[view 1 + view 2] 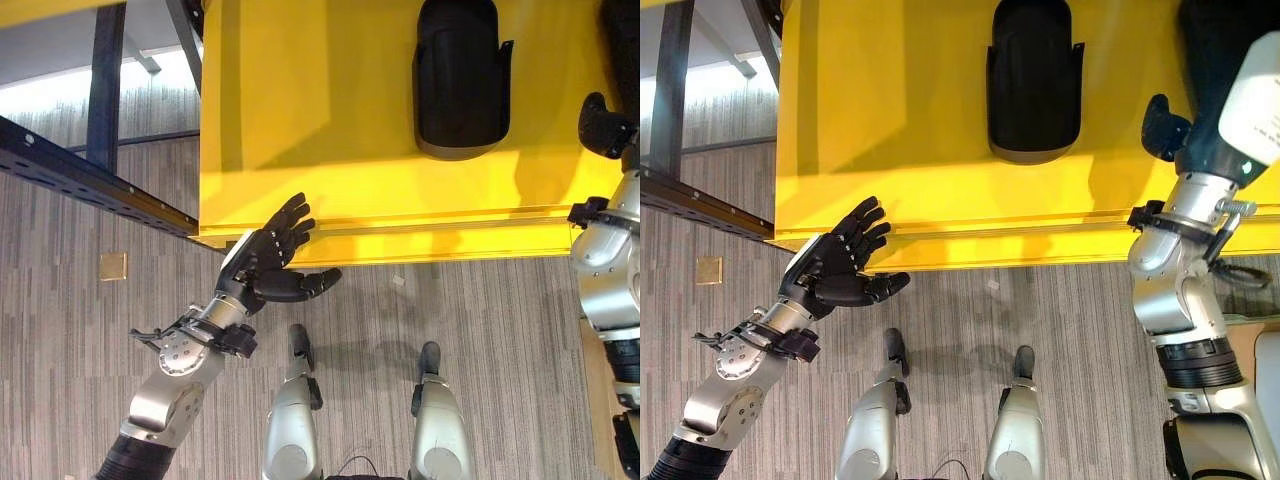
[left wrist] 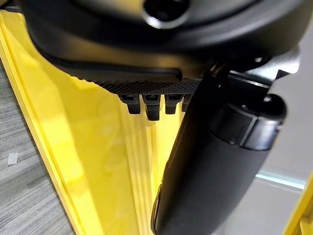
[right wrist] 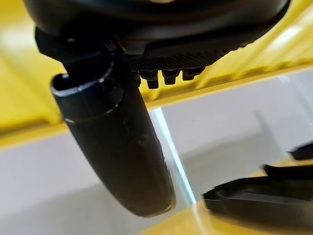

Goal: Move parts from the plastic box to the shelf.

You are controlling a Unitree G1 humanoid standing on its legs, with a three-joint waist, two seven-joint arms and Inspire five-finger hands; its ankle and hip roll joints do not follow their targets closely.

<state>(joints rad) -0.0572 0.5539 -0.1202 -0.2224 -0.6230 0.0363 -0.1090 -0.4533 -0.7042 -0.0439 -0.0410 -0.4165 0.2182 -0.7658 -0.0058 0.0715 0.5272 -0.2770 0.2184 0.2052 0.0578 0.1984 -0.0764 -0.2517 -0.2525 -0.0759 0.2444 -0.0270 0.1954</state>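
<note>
left hand fingers spread, at the yellow shelf edge. right hand over the shelf; right wrist view shows fingers straight, beside a black part.

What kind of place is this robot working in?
Probably a workshop or factory floor, though that is a guess. A big yellow shelf holds a black moulded part, a dark metal shelf frame stands beside it, and the floor is grey striped carpet.
</note>
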